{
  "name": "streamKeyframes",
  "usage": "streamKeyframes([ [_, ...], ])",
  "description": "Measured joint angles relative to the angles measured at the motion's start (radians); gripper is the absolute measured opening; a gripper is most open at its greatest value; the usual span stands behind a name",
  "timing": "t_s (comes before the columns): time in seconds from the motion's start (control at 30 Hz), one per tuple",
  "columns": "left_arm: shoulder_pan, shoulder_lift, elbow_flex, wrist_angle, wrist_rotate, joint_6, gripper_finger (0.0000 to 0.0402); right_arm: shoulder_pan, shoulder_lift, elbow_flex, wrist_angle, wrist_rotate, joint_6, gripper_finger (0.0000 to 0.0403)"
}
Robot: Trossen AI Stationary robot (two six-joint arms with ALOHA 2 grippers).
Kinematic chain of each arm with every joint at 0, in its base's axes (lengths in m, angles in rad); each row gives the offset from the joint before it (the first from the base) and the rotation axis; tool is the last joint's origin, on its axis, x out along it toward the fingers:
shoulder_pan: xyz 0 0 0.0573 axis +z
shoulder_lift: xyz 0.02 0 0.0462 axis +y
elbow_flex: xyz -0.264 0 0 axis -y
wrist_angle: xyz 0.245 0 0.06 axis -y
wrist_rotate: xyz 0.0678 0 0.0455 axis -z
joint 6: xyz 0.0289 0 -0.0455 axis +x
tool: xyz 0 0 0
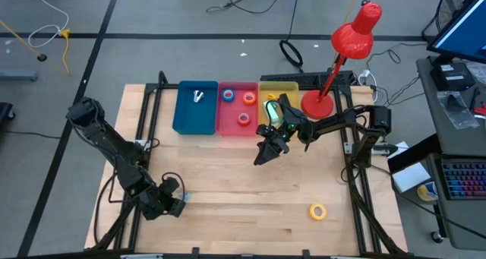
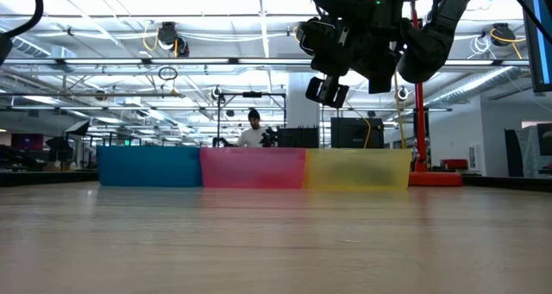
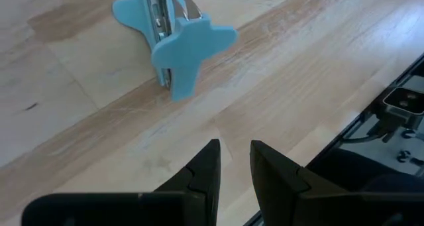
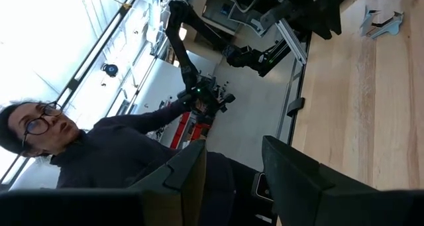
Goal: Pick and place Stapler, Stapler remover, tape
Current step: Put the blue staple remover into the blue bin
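A light-blue staple remover [image 3: 173,34] lies on the wood just ahead of my left gripper [image 3: 233,161], which waits low at the table's near-left [image 1: 176,206] with its fingers a narrow gap apart. My right gripper [image 1: 262,156] [image 2: 328,89] hangs open and empty, raised high in front of the bins. The yellow tape roll [image 1: 317,211] lies flat on the table's near-right. The blue [image 1: 228,95], orange [image 1: 249,99] and red [image 1: 243,119] rolls lie in the pink bin. A green object [image 1: 271,109] sits in the yellow bin, partly hidden by my right arm.
Three bins stand in a row along the far edge: blue [image 1: 182,116], pink [image 1: 222,127] and yellow [image 1: 278,86]. A small pale metal item [image 1: 198,96] lies in the blue bin. A red desk lamp [image 1: 317,103] stands beside the yellow bin. A person [image 4: 79,146] stands beyond the table.
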Motion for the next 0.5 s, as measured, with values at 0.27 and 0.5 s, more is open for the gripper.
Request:
streamKeyframes([
  [0.27, 0.0, 0.022, 0.0, -0.015, -0.001, -0.004, 0.0087, 0.0, 0.0, 0.0, 0.0, 0.0, -0.002, 0.0141],
  [0.5, 0.0, 0.025, 0.0, -0.028, -0.053, -0.065, 0.0147, 0.0, 0.0, 0.0, 0.0, 0.0, -0.007, 0.0141],
])
